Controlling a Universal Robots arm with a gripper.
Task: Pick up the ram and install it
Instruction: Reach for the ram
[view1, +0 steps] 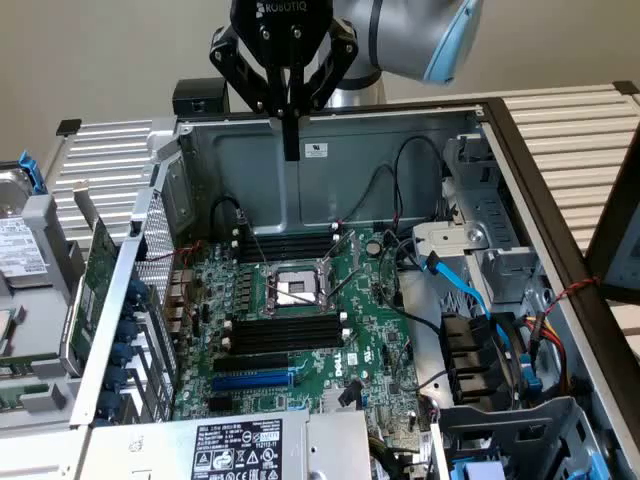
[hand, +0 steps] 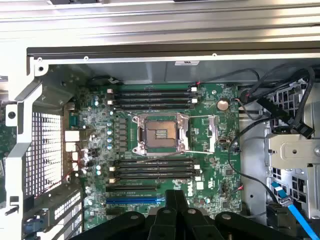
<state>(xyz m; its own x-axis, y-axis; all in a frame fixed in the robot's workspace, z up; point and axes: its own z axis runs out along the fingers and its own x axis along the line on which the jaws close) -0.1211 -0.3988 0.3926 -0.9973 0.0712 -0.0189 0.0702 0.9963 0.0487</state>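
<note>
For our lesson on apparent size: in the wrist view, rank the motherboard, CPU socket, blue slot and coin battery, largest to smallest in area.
1. motherboard
2. CPU socket
3. blue slot
4. coin battery
The last three sit on the motherboard, so nearness barely skews this.

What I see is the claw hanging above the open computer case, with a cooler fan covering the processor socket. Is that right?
Not quite. The claw does hang above the open computer case, but the processor socket is bare, with no cooler fan on it; the wrist view shows this.
</note>
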